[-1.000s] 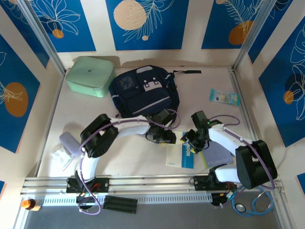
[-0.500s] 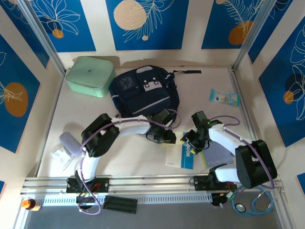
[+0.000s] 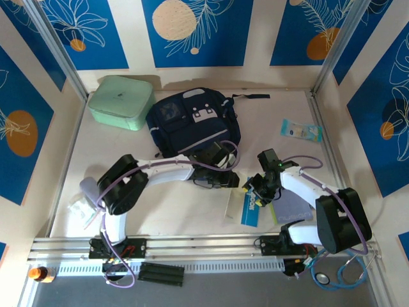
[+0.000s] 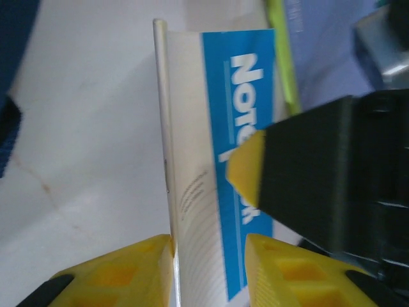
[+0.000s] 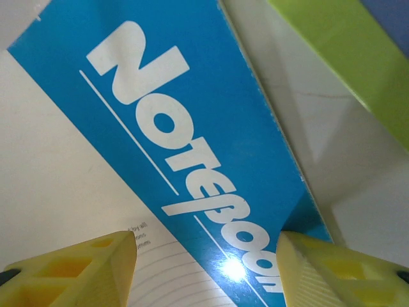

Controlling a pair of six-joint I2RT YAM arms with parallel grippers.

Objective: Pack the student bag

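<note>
Blue-and-white notebook (image 4: 211,192), one, pinched between left claw (image 4: 208,272) fingers; right claw (image 5: 204,268) open astride it.

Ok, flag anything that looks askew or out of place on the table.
The notebook looks odd: in the left wrist view it stands tilted up on its spine edge rather than lying flat, between the left end effector fingers. The student bag sits apart from it, and I cannot see an open compartment.

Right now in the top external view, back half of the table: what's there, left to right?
mint-green case → student bag → small light-blue packet
</note>
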